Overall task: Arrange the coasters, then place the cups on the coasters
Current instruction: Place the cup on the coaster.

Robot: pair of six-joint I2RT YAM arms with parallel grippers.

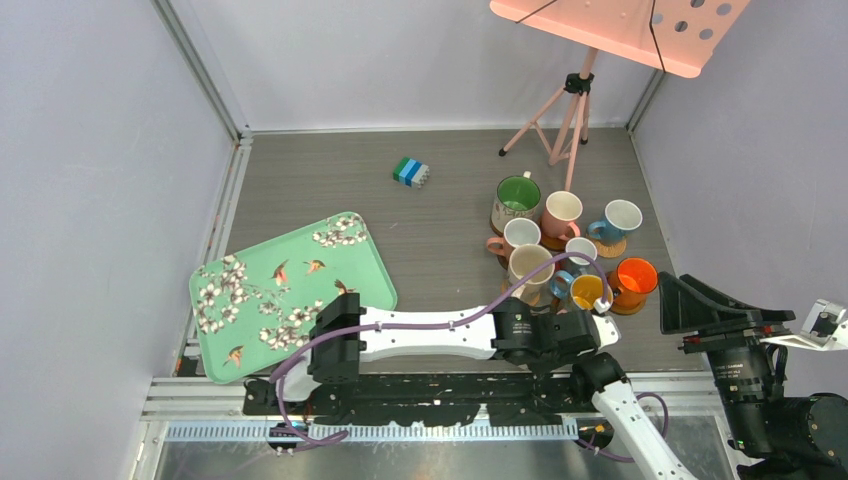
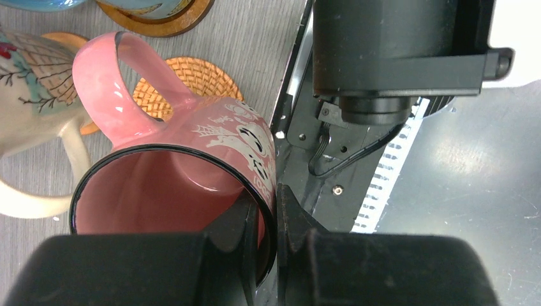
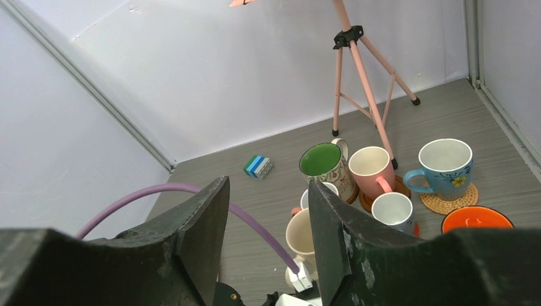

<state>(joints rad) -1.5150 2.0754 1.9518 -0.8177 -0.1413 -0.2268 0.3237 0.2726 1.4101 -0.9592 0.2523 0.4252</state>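
Cluster of cups on coasters, taken as the landmark, at the right of the table (image 1: 420, 215). Well to its left lies the floral tray (image 1: 250, 320); behind it stand the pink stand (image 1: 572, 110) and, further left, the toy block (image 1: 411, 172). The left arm (image 1: 430, 335) reaches across to the cluster's near edge; its left gripper (image 2: 275, 220) is clamped almost closed on the rim of the pink cup (image 2: 191, 172), one finger inside the wall, one outside. The cup hangs tilted, its mouth turned toward the wrist camera and its handle pointing away, over toward the cluster. Just beyond the handle, at the cluster's near side, lies a bare woven coaster (image 2: 191, 80), beside the cream cup (image 2: 32, 108). That coaster appears to be the target: the cup must travel handle-first, then come upright over it. The right gripper (image 3: 268, 242) stands half open, holding nothing, to the right of the cluster; the left arm is the nearer.
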